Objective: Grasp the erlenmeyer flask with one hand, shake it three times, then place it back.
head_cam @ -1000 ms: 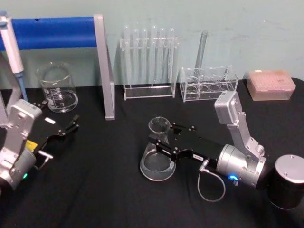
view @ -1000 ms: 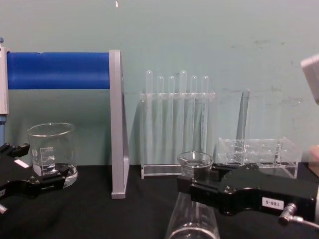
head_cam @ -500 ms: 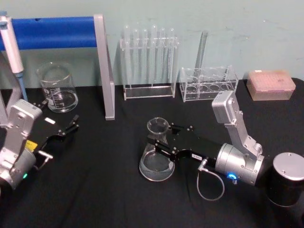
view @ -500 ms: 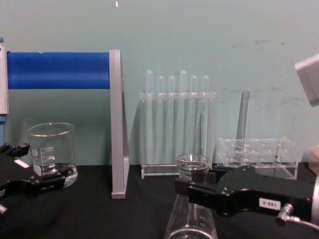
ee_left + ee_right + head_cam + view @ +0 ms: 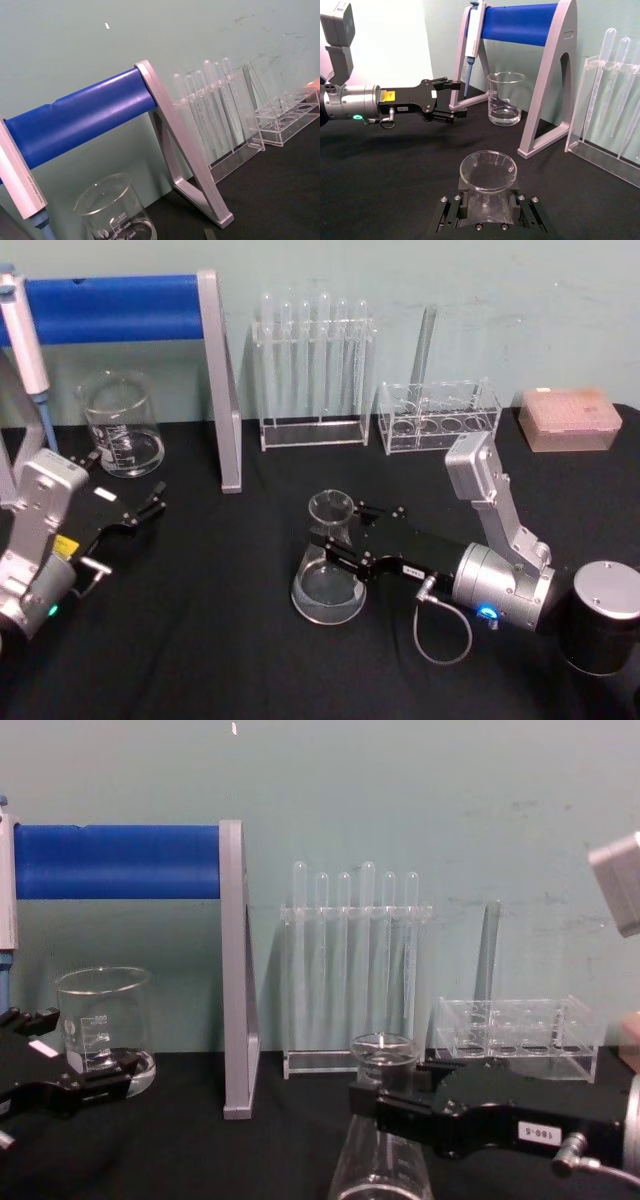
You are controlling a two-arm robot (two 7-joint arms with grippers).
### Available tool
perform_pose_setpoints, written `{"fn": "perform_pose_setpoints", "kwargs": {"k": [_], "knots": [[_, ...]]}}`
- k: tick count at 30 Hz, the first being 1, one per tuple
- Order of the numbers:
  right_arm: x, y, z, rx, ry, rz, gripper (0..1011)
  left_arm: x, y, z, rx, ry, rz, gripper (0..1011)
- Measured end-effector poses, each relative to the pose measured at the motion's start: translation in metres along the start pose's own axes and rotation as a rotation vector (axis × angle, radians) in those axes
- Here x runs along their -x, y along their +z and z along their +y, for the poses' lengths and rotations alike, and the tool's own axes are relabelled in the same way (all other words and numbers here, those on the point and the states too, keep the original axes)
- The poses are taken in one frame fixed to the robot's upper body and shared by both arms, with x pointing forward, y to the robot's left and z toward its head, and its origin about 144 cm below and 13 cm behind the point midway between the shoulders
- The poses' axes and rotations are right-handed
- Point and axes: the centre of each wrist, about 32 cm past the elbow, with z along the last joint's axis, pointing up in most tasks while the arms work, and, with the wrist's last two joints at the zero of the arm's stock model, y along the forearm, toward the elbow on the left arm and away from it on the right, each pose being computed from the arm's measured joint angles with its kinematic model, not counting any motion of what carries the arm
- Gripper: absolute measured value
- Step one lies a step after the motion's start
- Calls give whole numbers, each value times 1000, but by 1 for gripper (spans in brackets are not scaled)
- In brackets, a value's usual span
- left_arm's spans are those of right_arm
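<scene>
Glass flask [image 5: 325, 592] in right gripper [image 5: 326, 548], numbered label [image 5: 540, 1131]

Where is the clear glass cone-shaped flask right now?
In the head view the clear glass conical flask is near the middle of the black table, before the clear test-tube rack, neck gripped by the right pincer.

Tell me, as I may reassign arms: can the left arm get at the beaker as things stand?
Probably yes: the left tool hangs open just short of the beaker, with bare table between them.
</scene>
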Motion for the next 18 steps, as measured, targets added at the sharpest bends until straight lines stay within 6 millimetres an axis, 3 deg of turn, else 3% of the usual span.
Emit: {"fn": "perform_pose_setpoints", "kwargs": {"k": [18], "knots": [[1,-1,-1,2,-10,14,449,0,0,0,0,0,0,1001]]}}
